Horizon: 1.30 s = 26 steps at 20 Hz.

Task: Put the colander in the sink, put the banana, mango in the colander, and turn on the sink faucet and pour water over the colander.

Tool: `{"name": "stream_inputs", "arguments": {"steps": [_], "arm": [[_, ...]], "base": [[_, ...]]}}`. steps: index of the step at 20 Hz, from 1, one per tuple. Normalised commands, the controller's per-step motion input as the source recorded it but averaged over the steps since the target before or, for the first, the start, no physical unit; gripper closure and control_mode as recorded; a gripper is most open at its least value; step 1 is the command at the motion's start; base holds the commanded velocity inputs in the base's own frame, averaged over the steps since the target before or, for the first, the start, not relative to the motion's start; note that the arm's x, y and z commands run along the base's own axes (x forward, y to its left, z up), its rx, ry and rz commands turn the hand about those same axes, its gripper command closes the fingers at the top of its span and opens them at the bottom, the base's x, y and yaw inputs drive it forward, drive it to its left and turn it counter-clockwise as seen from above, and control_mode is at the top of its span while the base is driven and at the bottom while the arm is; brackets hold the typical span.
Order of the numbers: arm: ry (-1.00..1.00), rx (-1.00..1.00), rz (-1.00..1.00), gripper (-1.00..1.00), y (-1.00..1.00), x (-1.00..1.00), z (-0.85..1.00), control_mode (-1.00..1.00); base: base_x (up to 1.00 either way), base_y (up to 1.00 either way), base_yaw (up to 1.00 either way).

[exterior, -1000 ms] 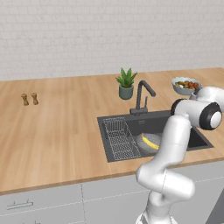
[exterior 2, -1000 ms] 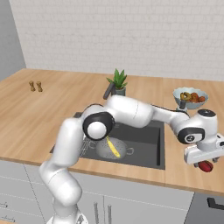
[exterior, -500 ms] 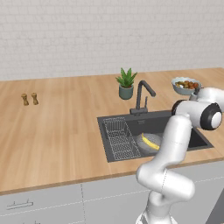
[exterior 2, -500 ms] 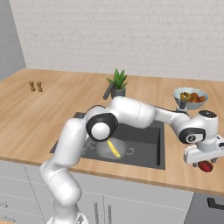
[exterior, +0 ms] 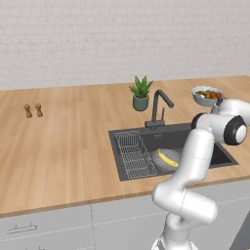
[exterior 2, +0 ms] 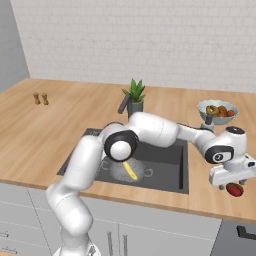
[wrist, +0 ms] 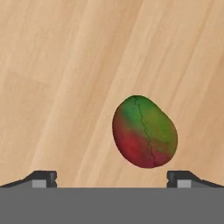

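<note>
Right of the sink [exterior 2: 170,162], your gripper [wrist: 111,177] hangs wide open over the mango [wrist: 145,132]; banana [exterior 2: 130,171] lies in the colander [exterior 2: 124,172].

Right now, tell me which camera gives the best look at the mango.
The hand view: the mango lies whole on the bare wooden counter, red and green, just ahead of the open gripper. The right base view shows it as a small red shape under the hand. The left base view gives nothing clear of it.
</note>
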Motion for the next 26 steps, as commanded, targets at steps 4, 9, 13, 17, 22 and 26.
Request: {"name": "stream_inputs", "arguments": {"steps": [4, 9, 13, 17, 22, 26], "arm": [[0.02, 0.06, 0.0, -1.0, -0.09, 0.17, -0.17, -1.0], [0.0, 0.05, 0.0, -1.0, -0.12, 0.02, -0.15, -1.0], [0.0, 0.03, 0.0, -1.0, -0.13, 0.03, -0.11, -1.0], [0.0, 0.01, 0.0, -1.0, -0.13, 0.08, -0.09, -1.0], [0.0, 0.0, 0.0, -1.0, -0.08, 0.11, -0.09, -1.0], [0.0, 0.0, 0.0, -1.0, -0.06, 0.05, -0.14, -1.0]], "base": [[0.0, 0.0, 0.0], [0.0, 0.0, 0.0], [0.0, 0.0, 0.0], [0.0, 0.0, 0.0], [0.0, 0.0, 0.0], [0.0, 0.0, 0.0]]}}
